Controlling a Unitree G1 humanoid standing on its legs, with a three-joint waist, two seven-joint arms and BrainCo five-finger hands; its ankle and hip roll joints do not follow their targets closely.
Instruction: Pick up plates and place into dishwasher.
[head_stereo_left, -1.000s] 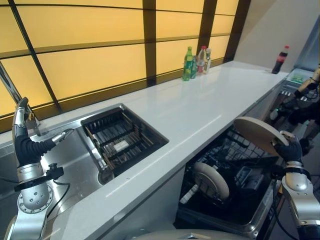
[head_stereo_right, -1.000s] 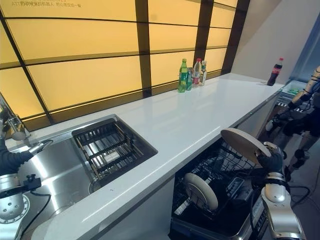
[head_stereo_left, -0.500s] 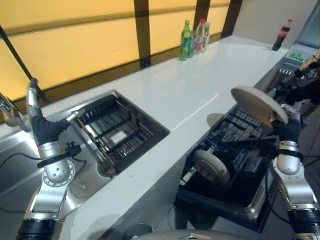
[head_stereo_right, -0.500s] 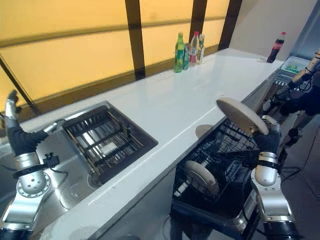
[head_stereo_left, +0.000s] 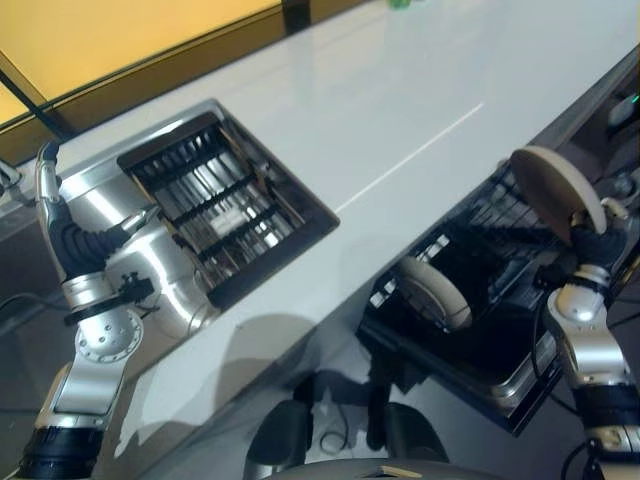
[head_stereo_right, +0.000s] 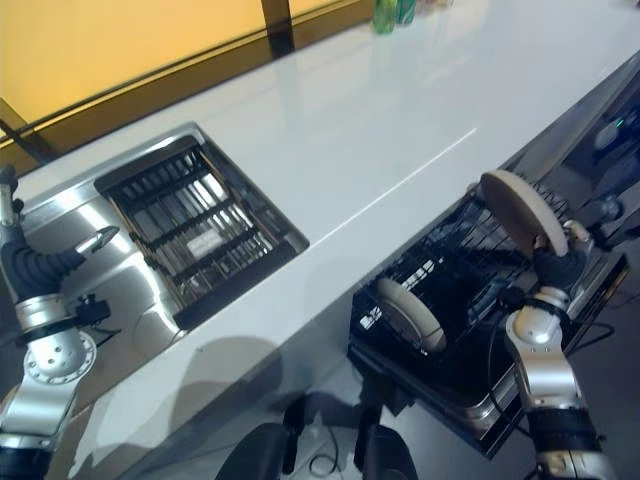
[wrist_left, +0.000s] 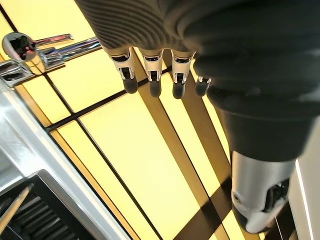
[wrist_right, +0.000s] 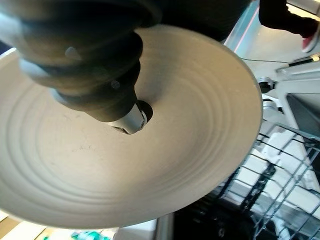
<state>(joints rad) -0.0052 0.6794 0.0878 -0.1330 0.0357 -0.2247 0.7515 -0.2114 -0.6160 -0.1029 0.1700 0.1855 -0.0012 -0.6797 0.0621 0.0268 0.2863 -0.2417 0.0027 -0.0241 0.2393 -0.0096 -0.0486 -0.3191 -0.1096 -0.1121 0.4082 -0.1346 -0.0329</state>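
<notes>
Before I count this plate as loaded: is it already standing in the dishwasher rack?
No, the right hand holds the plate raised above the dishwasher rack, where another plate already stands.

So you've got a cream-beige plate (head_stereo_left: 556, 187) with faint concentric rings, another off-white plate (head_stereo_left: 432, 291) standing in the black wire dishwasher rack (head_stereo_right: 455, 300), a glossy white countertop (head_stereo_left: 330, 110), a shiny steel sink (head_stereo_left: 150, 270) and amber-yellow wall panels (wrist_left: 125, 130) with dark brown strips.
</notes>
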